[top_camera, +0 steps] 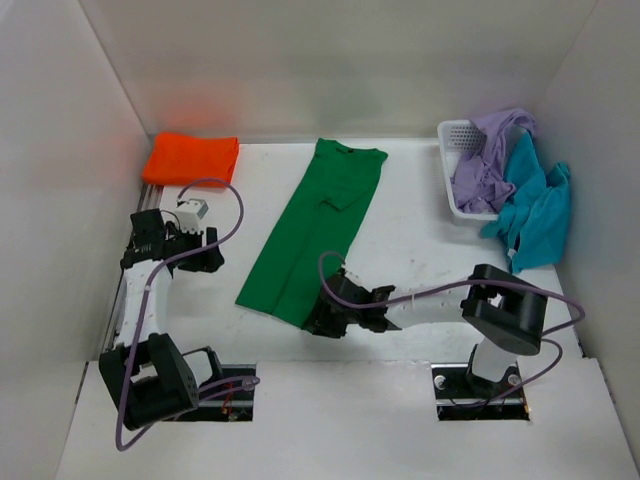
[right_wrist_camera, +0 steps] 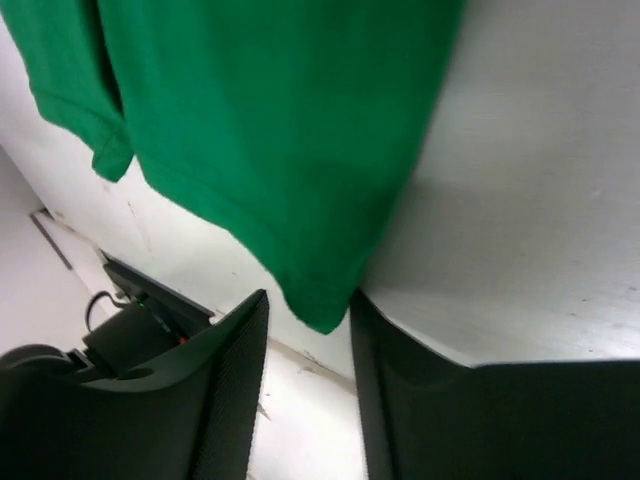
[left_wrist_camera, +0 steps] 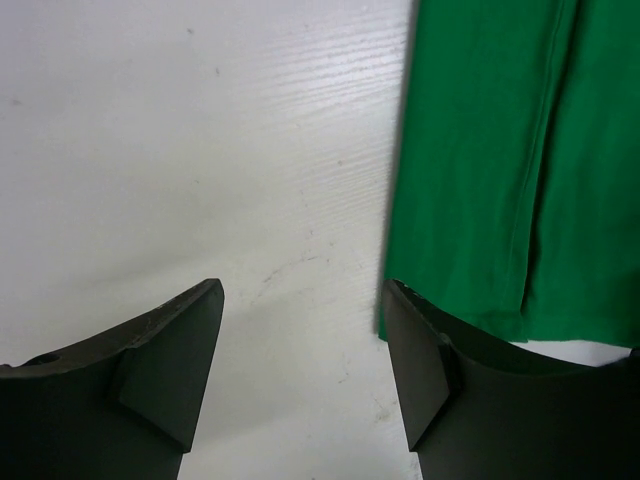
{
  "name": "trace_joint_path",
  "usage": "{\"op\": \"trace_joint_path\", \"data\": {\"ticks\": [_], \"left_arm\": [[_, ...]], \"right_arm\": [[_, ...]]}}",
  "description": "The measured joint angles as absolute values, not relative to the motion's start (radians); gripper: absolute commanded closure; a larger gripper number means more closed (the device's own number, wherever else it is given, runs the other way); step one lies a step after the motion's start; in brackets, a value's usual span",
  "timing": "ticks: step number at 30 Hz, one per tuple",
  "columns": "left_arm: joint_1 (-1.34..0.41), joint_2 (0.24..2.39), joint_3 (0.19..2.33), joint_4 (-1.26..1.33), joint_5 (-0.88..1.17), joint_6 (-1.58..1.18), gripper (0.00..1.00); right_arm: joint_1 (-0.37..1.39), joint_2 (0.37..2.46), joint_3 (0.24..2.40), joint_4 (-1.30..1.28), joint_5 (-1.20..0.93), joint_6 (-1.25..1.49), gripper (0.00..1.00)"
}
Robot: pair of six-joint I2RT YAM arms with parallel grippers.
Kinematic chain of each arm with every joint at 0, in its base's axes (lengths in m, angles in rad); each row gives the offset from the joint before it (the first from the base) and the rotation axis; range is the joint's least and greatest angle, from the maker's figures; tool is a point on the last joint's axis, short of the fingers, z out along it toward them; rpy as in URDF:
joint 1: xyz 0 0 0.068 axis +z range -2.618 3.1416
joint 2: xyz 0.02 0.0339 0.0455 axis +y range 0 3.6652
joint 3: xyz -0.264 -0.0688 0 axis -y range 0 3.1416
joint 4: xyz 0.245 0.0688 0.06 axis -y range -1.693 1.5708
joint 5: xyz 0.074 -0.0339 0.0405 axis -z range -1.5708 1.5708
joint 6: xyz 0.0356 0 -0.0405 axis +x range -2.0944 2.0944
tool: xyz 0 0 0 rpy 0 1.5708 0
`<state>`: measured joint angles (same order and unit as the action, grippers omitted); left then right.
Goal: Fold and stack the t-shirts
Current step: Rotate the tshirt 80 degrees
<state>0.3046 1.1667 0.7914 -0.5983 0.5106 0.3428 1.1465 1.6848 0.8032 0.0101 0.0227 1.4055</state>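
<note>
The green shirt (top_camera: 315, 225) lay slantwise across the middle of the counter (top_camera: 420, 240), already doubled along its length into a long strip, collar at the far end and hem toward the arms. That looked to me like a shirt waiting for its crosswise fold. The right arm (top_camera: 430, 300) reached low across to the strip's near end, and from its own camera the right jaws stood a little apart on either side of the hem's corner. The cloth tip sat between them, brushing one side, not yet pinched as far as I could see. A corner is the sensible place to take hold, since it lets the hem be carried up toward the collar. The left arm (top_camera: 140, 290) was off to the strip's left side; the left jaws were spread wide over bare counter with nothing between them, and the shirt's edge lay just beside one of them, so I judged it was placed to take the other corner. An orange shirt (top_camera: 190, 158) sat folded in the far left corner, likely the start of the stack. At the far right a basket (top_camera: 452, 135) held a crumpled purple shirt (top_camera: 490, 160), with a blue shirt (top_camera: 535, 205) draped over its side, both unfolded.
</note>
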Motion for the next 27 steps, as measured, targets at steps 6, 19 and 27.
{"op": "trace_joint_path", "data": {"ticks": [6, 19, 27], "left_arm": [[0.308, 1.110, 0.792, -0.614, 0.516, 0.334, 0.37], [-0.369, 0.938, 0.798, -0.678, 0.281, 0.695, 0.36], [-0.849, 0.851, 0.645, -0.791, 0.099, 1.035, 0.39]], "right_arm": [[1.145, 1.681, 0.738, 0.065, 0.039, 1.481, 0.98], [1.149, 1.410, 0.466, 0.068, 0.068, 1.496, 1.00], [1.208, 1.207, 0.340, -0.021, 0.050, 1.484, 0.99]]}}
